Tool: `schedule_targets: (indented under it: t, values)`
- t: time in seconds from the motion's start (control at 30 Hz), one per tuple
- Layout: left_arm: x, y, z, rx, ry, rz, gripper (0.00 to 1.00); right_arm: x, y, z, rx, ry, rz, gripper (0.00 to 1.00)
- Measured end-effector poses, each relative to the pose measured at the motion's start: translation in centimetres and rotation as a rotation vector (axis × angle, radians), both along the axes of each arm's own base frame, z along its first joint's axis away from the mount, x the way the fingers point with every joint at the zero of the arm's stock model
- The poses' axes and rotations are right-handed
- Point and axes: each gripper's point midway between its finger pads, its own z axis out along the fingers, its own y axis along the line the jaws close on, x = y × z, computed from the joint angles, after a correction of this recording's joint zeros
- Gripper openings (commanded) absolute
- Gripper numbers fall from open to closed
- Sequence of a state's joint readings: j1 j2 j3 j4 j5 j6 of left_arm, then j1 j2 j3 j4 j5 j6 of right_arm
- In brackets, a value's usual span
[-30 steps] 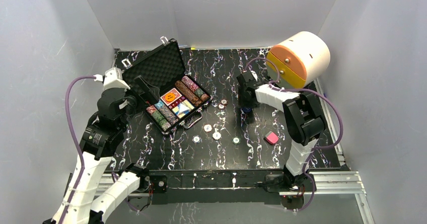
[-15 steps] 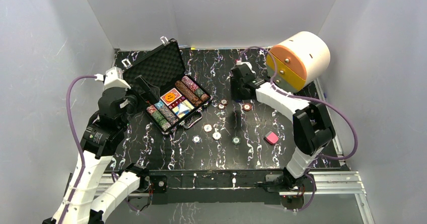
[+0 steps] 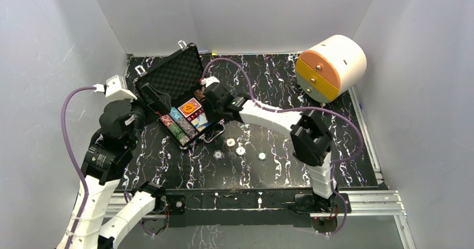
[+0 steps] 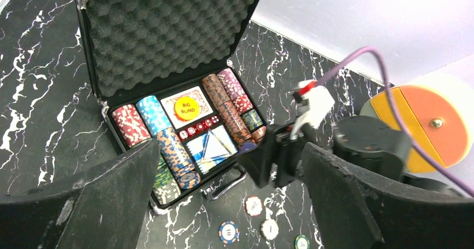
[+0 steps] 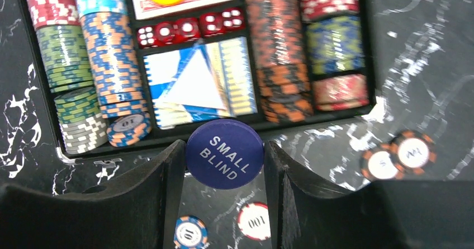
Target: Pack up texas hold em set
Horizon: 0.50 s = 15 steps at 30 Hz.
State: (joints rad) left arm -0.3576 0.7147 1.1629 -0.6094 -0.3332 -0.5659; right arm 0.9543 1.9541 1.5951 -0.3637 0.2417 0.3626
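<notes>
On the black marbled table, the black case stands open at the far left, its foam-lined lid upright. The right arm reaches across to its front edge while the left gripper hangs spread and empty just beside the case.

The right gripper pinches the blue "SMALL BLIND" button by its rim alone. The button sits over the case's front wall, not yet above any compartment.

That thin edge grip looks like the weak point. A twist or an early release would likely send the disc onto the table or down against the wall.

The chip rows appear to fill their slots. The open spot is probably on top of the patterned deck, beside the dice. Coming in low, the fingers could catch the wall or shove a row askew. The purple cable arcs near the lid and might tip it.

Loose chips lie near the case, waiting to be packed.
</notes>
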Motion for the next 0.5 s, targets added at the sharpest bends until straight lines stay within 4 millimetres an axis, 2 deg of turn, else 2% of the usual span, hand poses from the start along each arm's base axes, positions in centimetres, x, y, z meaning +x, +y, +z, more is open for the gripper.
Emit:
schedule_targets:
  t: [0.2, 0.3, 0.5]
  values:
    - [0.0, 0.1, 0.2, -0.003, -0.005, 0.008, 0.98, -1.1, 4.5, -2.9, -0.035, 0.012, 0.114, 0.53]
    - [0.0, 0.1, 0.2, -0.007, -0.003, 0.01, 0.98, -0.8, 5.8, -3.6, -0.041, 0.017, 0.136, 0.53]
    - [-0.1, 0.1, 0.0, -0.009, 0.005, 0.011, 0.98, 0.2, 7.0, -4.4, -0.058, 0.008, 0.139, 0.54]
